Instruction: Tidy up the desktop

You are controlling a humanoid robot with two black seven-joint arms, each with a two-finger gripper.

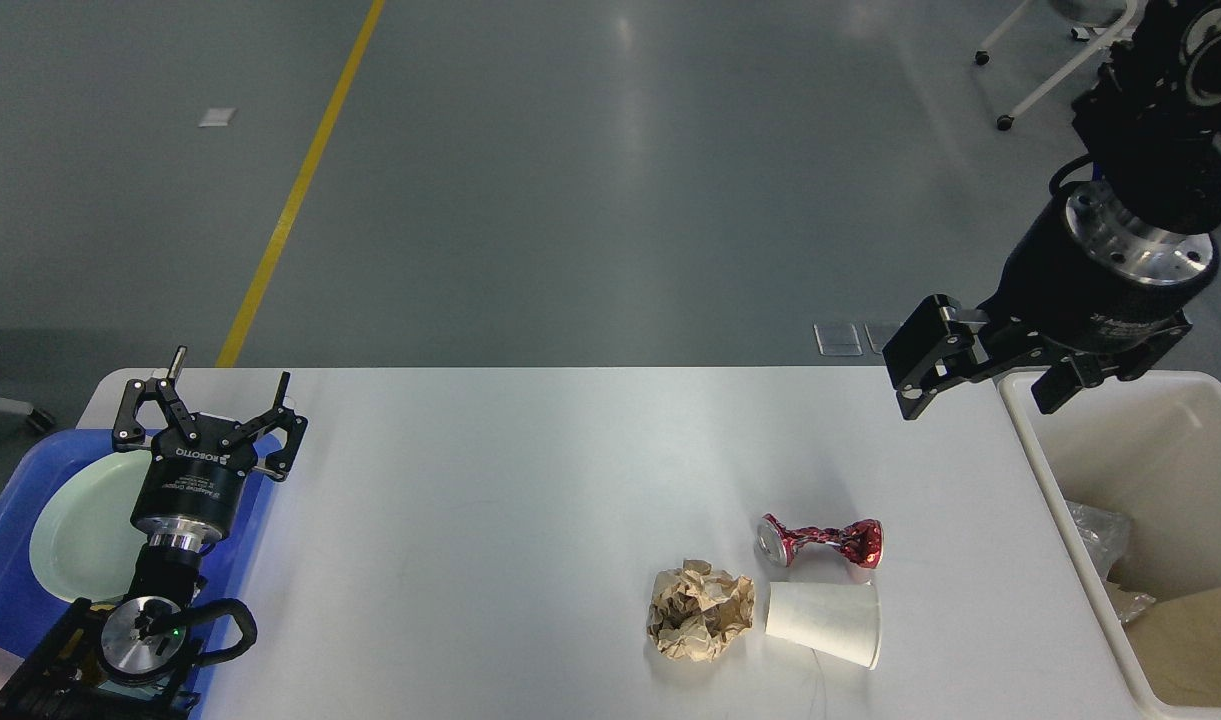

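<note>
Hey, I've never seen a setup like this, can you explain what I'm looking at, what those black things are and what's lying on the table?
You are looking down from a robot's head camera. The black things are its two arms. The left gripper hangs open over a pale green plate in a blue plastic tray. The right gripper is open and empty, above the white tabletop beside a cream bin. On the table lie a crushed red can, a crumpled brown paper ball and a tipped white paper cup. Nothing is held.

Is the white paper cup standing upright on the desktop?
No, the white paper cup lies on its side on the desktop, its open end toward the right, beside the crumpled brown paper.
</note>
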